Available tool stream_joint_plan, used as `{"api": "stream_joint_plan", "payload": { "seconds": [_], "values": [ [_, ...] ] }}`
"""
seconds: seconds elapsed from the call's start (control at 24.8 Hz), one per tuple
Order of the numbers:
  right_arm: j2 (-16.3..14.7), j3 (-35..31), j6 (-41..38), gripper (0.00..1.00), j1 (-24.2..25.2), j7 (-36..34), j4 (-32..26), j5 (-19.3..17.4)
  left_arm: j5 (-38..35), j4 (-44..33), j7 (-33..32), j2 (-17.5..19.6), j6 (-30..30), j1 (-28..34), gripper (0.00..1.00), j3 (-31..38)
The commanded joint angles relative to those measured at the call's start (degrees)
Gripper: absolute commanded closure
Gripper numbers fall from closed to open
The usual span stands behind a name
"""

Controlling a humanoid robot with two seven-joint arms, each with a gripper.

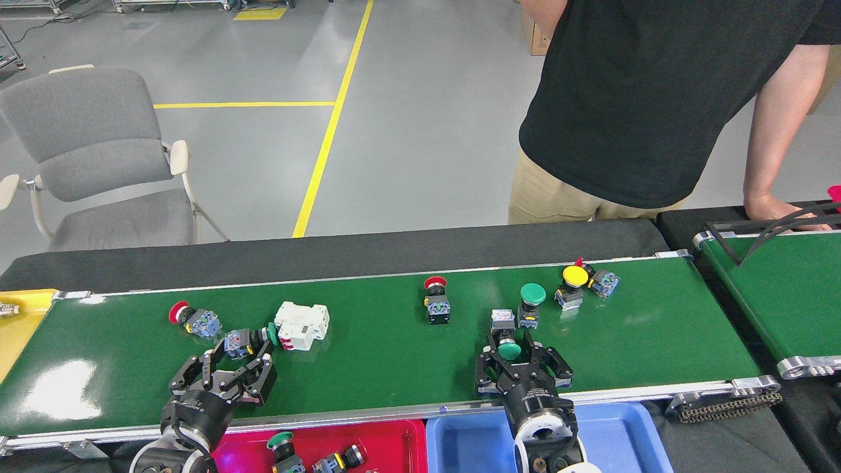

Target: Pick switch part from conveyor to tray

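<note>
You see the conveyor (394,355), a long glossy green belt with silver side rails, running across the view on a black-covered bench, with grey floor marked by yellow lines behind it and a grey chair (98,164) at the far left. A person in a black shirt (657,98) stands beyond the belt, one hand (782,213) resting near a second green belt (788,295) at the right. At the near edge sit a red tray (387,440) holding a few switch parts and a blue tray (473,443) beside it; a yellow tray (20,322) shows at the far left. Your right gripper (522,358) reaches over the near rail onto the belt, its fingers around the green-capped switch part (507,345), which lies on its side; you cannot tell whether the fingers have closed on it yet. Your left gripper (227,368) hovers low over the belt with its fingers spread apart, holding nothing, just in front of another green-capped part (246,339) lying next to a white breaker (302,325). Farther along lie red-capped parts (437,299), one more green one (529,303) and a yellow one (570,286).
</note>
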Motion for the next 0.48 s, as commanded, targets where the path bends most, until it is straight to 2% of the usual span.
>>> {"api": "stream_joint_plan", "payload": {
  "seconds": [0.0,0.08,0.2,0.32,0.44],
  "values": [
    [-0.02,0.28,-0.67,0.94,-1.12,-0.28,-0.93,0.01,0.36,-0.76,0.57,0.17,-0.50,-0.63,0.81,-0.04],
    [-0.37,2.48,-1.90,0.94,-1.12,-0.98,-1.81,0.01,0.62,-1.02,0.57,0.17,-0.59,-0.37,0.83,-0.04],
    [-2.57,6.26,-12.36,0.93,-0.16,-1.95,-6.12,-0.08,1.59,-3.31,0.57,0.26,-1.82,1.21,0.83,-0.13],
    [-3.45,7.22,-26.58,0.91,2.48,-2.30,-10.86,0.01,1.68,-12.18,0.57,0.17,-8.05,6.56,0.82,-0.13],
    [-3.36,10.21,-36.53,0.82,2.74,-2.39,-11.13,0.01,1.94,-21.42,0.48,-0.09,-16.67,13.52,0.73,-0.13]
  ]
}}
